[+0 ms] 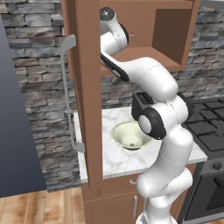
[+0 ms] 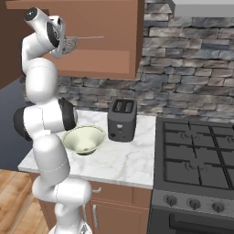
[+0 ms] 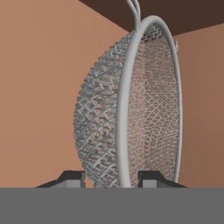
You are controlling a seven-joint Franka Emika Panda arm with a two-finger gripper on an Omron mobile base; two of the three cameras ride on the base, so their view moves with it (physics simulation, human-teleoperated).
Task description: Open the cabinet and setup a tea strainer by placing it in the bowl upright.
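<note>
In the hand view the gripper has its two dark fingertips set either side of the tea strainer, one against the bulging mesh, the other just past the metal rim; the jaws stand part-way in and look to be pinching the mesh cup, though whether the hold is firm I cannot tell. The strainer sits on edge, its rim running up and down the view and its thin handle leading away at the top.

Further out, in the right base view, the arm reaches high into the cabinet; the strainer hangs at the hand with its long handle pointing level across the cabinet interior. The cabinet door stands swung open, its silver bar handle facing the left base camera.

Below on the marble counter rests the pale bowl, well apart from the strainer and empty; a dark toaster stands just beside it, next to the stove.

Risks, as I judge them: springy mesh may slip or twist in the pinch; the long handle may catch the cabinet frame on the way out; the strainer, set down tilted, may tip over the bowl's flared rim.
</note>
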